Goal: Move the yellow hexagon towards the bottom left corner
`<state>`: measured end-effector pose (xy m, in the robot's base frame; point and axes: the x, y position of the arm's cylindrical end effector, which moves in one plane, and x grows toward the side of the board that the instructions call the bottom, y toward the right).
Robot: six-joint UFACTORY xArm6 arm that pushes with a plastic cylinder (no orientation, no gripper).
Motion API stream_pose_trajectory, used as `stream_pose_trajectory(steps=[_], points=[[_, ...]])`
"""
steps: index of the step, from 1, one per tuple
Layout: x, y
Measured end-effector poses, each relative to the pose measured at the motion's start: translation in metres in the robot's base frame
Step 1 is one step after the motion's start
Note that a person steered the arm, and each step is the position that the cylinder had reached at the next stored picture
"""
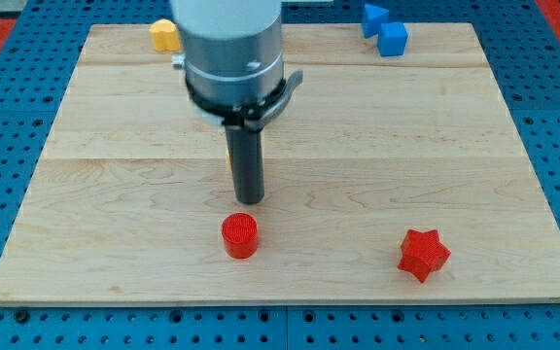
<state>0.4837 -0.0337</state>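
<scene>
A yellow block [164, 35], probably the hexagon, sits at the board's top edge towards the view's left, partly hidden by my arm's grey body. My tip [249, 200] is near the board's middle, far below and to the right of that block. It stands just beyond the red cylinder [240, 236] without touching it. A thin yellow sliver [228, 163] shows along the rod's left edge; I cannot tell what it is.
A red star [423, 255] lies at the bottom right. Two blue blocks [374, 17] [393, 39] sit together at the top right edge. The wooden board [86, 194] rests on a blue perforated table.
</scene>
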Motion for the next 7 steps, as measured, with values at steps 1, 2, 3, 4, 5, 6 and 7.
stream_pose_trajectory(steps=[1, 2, 3, 4, 5, 6, 7], points=[[-0.027, 0.012], [-0.030, 0.038], [-0.060, 0.038], [-0.053, -0.008], [-0.031, -0.053], [-0.031, -0.100], [-0.054, -0.110]])
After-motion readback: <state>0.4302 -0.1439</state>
